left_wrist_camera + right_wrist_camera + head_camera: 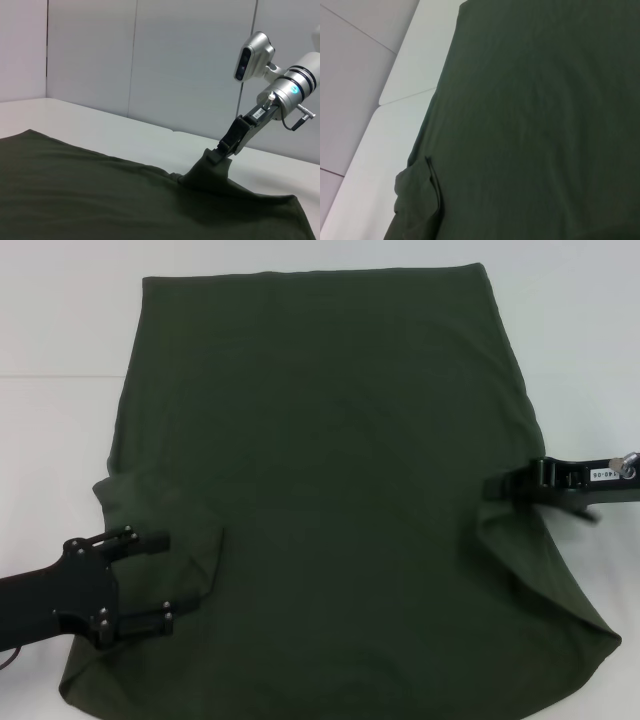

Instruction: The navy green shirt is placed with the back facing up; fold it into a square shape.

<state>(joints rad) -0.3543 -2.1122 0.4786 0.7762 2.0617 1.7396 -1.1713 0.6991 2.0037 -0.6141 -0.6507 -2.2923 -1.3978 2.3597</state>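
The navy green shirt [330, 490] lies spread on the white table, plain side up, and fills most of the head view. My left gripper [160, 580] is open at the shirt's near left edge, its two fingers straddling a sleeve fold [205, 555]. My right gripper [500, 488] is at the shirt's right edge, shut on the cloth. In the left wrist view the right gripper [223, 146] pinches the shirt [100, 195] and lifts it into a small peak. The right wrist view shows the shirt [535, 115] flat, with the folded sleeve [417, 195] at the lower left.
The white table [60, 360] shows bare along the left, right and far sides of the shirt. Grey wall panels [150, 60] stand behind the table. The shirt's near edge runs to the bottom of the head view.
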